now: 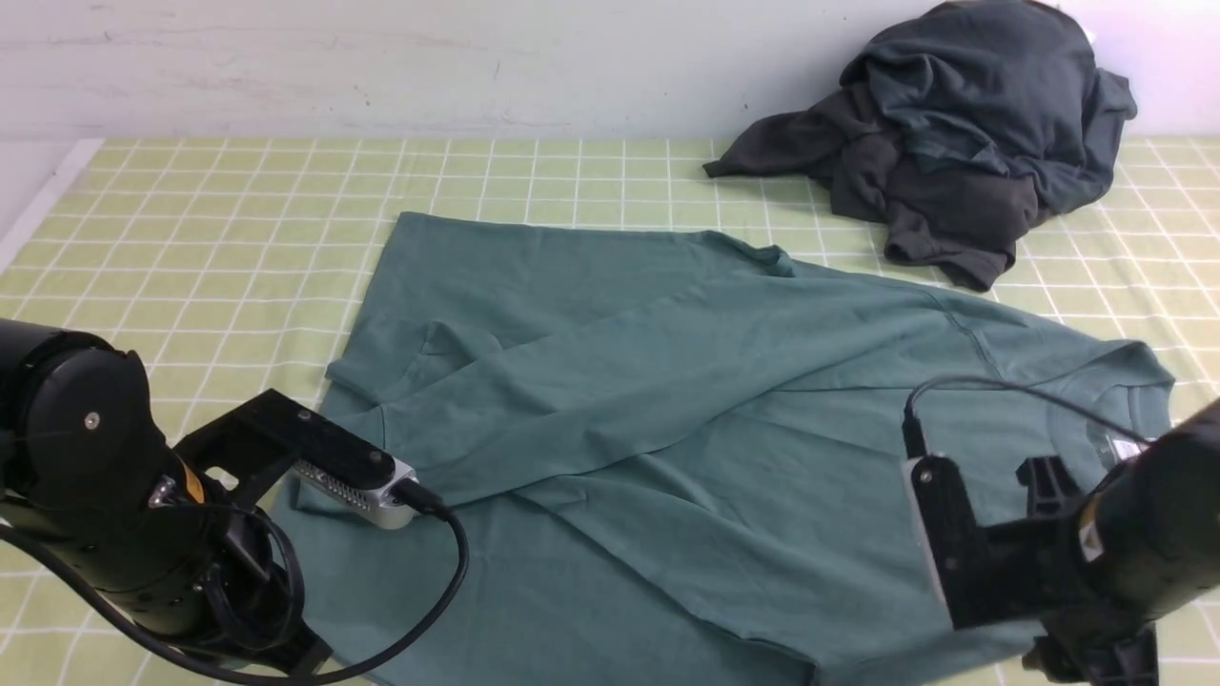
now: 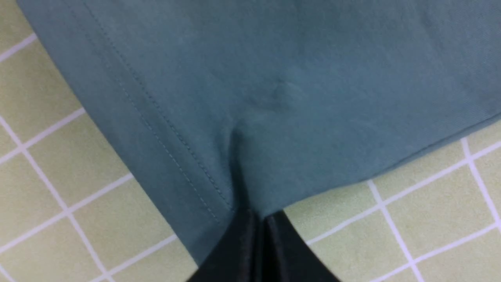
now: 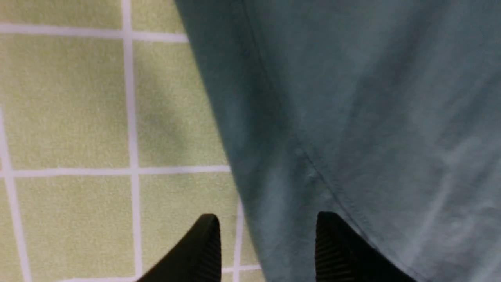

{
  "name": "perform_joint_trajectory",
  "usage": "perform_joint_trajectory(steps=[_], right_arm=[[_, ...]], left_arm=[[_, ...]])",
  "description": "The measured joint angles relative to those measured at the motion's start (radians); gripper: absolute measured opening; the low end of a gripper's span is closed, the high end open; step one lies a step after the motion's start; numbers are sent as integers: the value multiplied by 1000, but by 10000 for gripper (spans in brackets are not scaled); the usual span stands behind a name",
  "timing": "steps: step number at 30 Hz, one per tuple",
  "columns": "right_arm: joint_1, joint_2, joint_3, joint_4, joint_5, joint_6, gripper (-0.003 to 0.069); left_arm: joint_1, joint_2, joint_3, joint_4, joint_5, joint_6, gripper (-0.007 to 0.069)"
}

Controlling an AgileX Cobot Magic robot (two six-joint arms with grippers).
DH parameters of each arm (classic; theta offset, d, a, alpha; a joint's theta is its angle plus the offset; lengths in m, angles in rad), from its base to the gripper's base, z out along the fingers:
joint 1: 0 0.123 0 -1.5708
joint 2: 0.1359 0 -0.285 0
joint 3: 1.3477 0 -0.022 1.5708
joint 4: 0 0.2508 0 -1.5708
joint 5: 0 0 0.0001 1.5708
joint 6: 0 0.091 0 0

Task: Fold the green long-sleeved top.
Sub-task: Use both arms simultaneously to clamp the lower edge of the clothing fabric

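- Left gripper (image 2: pixel 258 221): jaws clenched on the top (image 2: pixel 274 98) at a hemmed corner; the fabric puckers at the pinch.
- Right gripper (image 3: pixel 268 239): jaws apart, straddling the top's edge; nothing grasped yet.
- Top lies spread on the checked cloth (image 1: pixel 191 238), mid-table, near edge toward the robot.
- Both sleeves lie across the body, seemingly the only folds made.
- Judged early: right-hand grasp, then the body folds, remain.
- Dark heap (image 1: pixel 963 143) far right, just beyond the top; not part of the job.
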Motion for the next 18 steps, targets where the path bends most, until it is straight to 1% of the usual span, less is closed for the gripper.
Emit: perform_joint_trajectory(steps=[6, 10, 13, 18], right_arm=[[0, 67, -3, -43, 0, 30, 265], [0, 71, -4, -60, -11, 91, 204], [1, 70, -4, -62, -12, 109, 171], [1, 56, -4, -63, -15, 118, 148]], left_arm=[[0, 0, 0, -4, 3, 0, 0], [0, 0, 0, -8, 1, 0, 0], [0, 0, 0, -8, 1, 0, 0], [0, 0, 0, -8, 0, 0, 0]])
